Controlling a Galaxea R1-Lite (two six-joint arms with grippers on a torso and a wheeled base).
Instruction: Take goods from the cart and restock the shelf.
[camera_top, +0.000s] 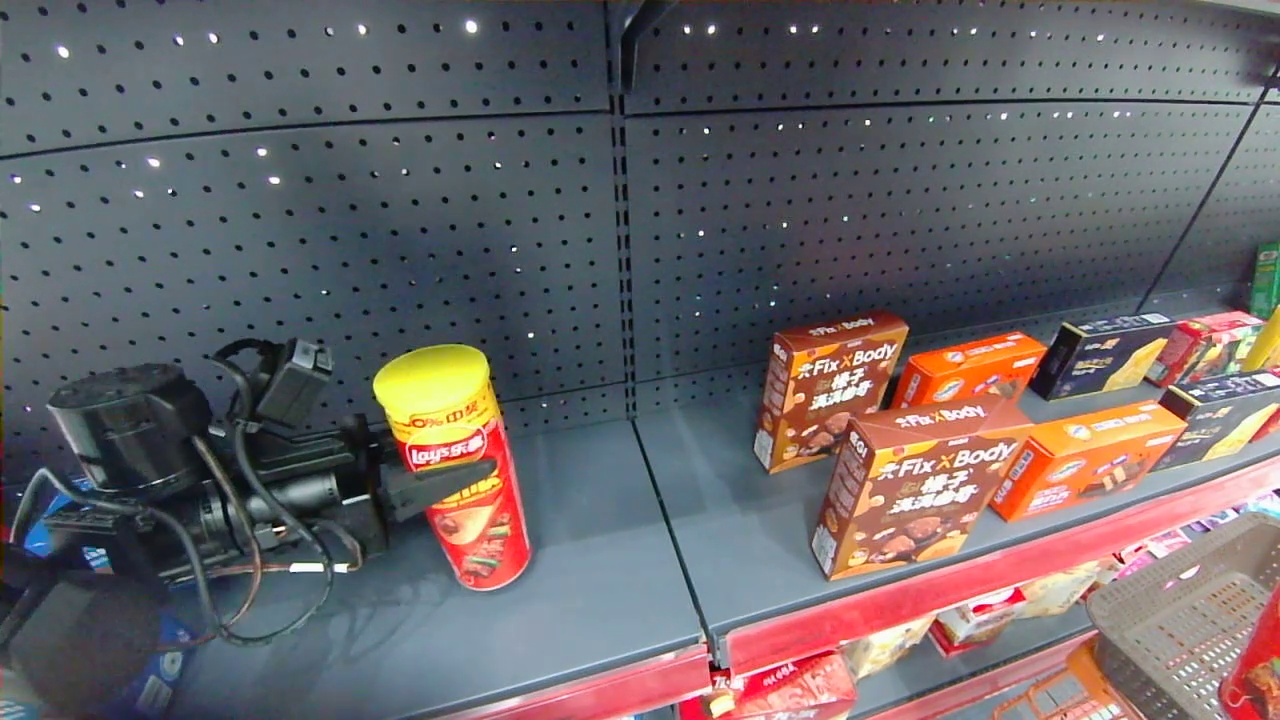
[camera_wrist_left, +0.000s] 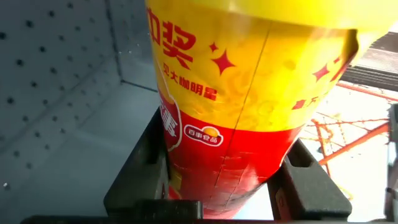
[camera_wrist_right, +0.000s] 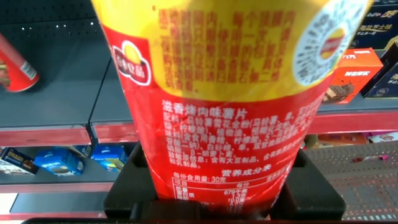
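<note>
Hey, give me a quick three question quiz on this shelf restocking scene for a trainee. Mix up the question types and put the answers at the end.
1. True or false: the right gripper is open and empty.
2. The chip can in the left gripper at the shelf is: A upright, B tilted, C lying flat.
3. How many brown boxes stand on the shelf?
Key: 1 false, it is shut on a second chip can; 2 B; 3 two.

matte black left arm with looped cables, wedge-shaped jaws.
</note>
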